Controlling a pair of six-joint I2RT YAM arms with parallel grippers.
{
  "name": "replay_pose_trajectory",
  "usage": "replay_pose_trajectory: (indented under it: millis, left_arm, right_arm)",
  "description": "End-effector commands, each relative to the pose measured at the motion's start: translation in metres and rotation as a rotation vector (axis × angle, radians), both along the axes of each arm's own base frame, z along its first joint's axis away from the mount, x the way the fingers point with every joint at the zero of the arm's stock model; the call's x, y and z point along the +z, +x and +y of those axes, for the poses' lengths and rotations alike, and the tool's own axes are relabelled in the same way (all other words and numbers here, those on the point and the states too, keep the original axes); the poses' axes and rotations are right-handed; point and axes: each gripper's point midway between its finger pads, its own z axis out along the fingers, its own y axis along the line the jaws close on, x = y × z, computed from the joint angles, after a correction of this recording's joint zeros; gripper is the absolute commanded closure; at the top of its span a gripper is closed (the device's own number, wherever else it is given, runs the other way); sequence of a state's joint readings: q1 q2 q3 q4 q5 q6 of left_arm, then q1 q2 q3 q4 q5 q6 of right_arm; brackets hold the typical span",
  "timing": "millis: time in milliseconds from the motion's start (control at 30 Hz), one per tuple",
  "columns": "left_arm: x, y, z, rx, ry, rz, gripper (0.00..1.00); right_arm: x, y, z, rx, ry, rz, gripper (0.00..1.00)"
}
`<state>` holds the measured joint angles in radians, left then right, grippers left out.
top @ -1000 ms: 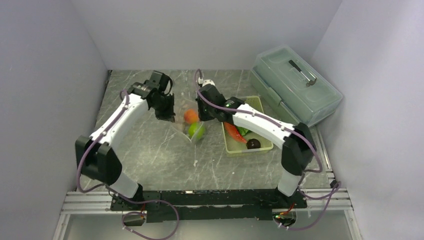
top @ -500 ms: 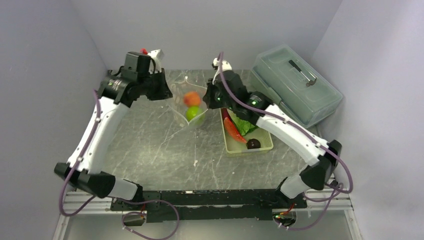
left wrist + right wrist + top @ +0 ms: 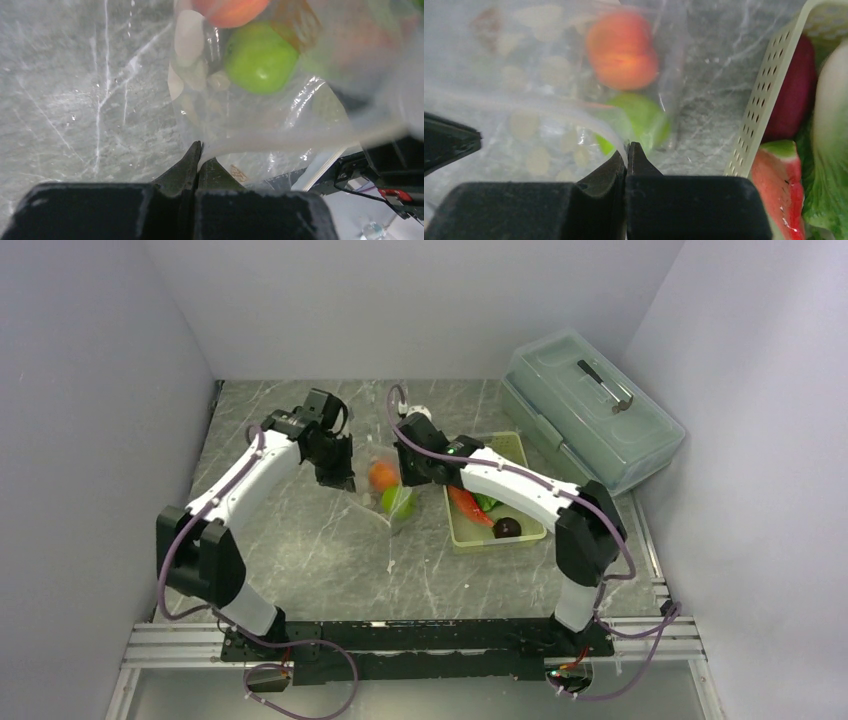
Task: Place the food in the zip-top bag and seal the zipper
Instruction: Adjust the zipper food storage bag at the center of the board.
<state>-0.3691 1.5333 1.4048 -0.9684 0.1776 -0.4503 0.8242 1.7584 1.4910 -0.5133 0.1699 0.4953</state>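
Note:
The zip-top bag [image 3: 384,492] hangs between my two grippers at the table's middle, with an orange-red ball [image 3: 381,475] and a green ball [image 3: 397,501] inside. My left gripper [image 3: 200,155] is shut on the zipper [image 3: 300,137] at the bag's left end. My right gripper [image 3: 626,150] is shut on the zipper [image 3: 549,102] at the other end. Through the plastic the left wrist view shows the green ball [image 3: 260,57], and the right wrist view shows the orange-red ball [image 3: 622,50]. A red-orange long piece [image 3: 468,506], lettuce [image 3: 487,502] and a maroon ball [image 3: 507,528] lie in the basket.
The pale green slotted basket [image 3: 455,538] stands just right of the bag, its wall [image 3: 769,90] close to my right fingers. A large translucent lidded box [image 3: 590,405] sits at the back right. White walls enclose the table on three sides.
Both arms lifted the bag high half a second ago and have come back down, so the bag is low over the table again. Both grippers stayed shut on the zipper.

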Motion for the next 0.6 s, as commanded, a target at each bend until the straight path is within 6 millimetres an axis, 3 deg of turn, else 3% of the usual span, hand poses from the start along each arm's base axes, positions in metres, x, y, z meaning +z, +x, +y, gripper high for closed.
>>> replay_pose_trajectory:
  millis: [0, 133, 233, 333, 400, 500, 567]
  left_arm:
    - [0.008, 0.007, -0.015, -0.005, -0.081, -0.023, 1.0]
    - [0.056, 0.015, -0.008, -0.002, -0.07, -0.15, 1.0]
    - [0.101, 0.013, -0.002, -0.008, -0.077, -0.247, 1.0]
    - [0.133, 0.008, 0.003, -0.018, -0.084, -0.326, 0.98]
    - [0.136, 0.006, -0.004, -0.046, -0.136, -0.322, 1.0]
    - [0.125, 0.001, -0.017, -0.08, -0.203, -0.267, 1.0]
    - [0.115, 0.004, -0.008, -0.041, -0.15, -0.267, 1.0]
  right_arm:
    - [0.013, 0.002, -0.001, -0.018, 0.032, -0.016, 1.0]
    - [0.051, 0.002, -0.009, -0.026, 0.067, -0.084, 1.0]
    - [0.086, -0.002, -0.012, -0.023, 0.111, -0.136, 1.0]
    - [0.116, -0.007, -0.016, -0.022, 0.161, -0.19, 1.0]
    - [0.127, -0.009, -0.019, -0.022, 0.171, -0.204, 1.0]
    - [0.134, -0.01, -0.025, -0.04, 0.17, -0.225, 1.0]
    - [0.137, -0.014, -0.022, -0.023, 0.181, -0.215, 1.0]
